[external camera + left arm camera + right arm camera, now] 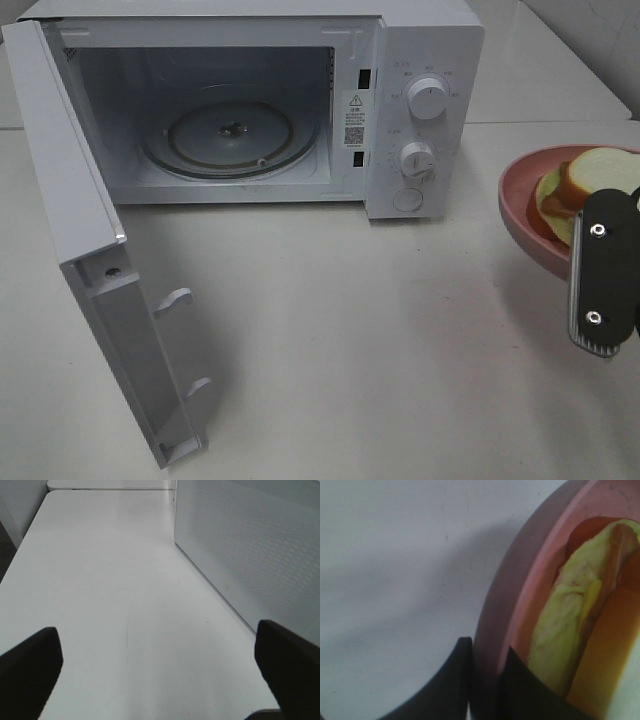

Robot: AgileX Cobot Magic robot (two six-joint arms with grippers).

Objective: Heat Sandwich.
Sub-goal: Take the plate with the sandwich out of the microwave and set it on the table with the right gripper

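You're in the carry step: the right gripper (603,285) is pinched onto the near rim of the pink plate (520,205), one finger on each side of the rim in the right wrist view, and the sandwich (580,190) rides on that plate. In the exterior high view, plate and sandwich sit at about 3 o'clock, at the right edge of frame, just right of the microwave (420,40) control panel. I can't tell for sure whether the plate is lifted or resting on the table (330,330); it looks tilted and raised. The microwave door (70,200) is swung fully open toward 9 o'clock, and the glass turntable (232,135) is bare at about 11 o'clock. The left gripper (157,665) is spread wide with nothing between its fingers, hovering over bare table beside the outer face of the door, seen only in the left wrist view. For the next move, you need to swing the plate left across the front of the panel, then push it in toward 11 o'clock through the opening. Keep it level so the sandwich doesn't slide, since the grip is on one edge only. Clear the knobs (428,100) and the cavity frame, then set the plate centred on the turntable before you let go. The door is not yet shut; the left arm looks best placed for that.
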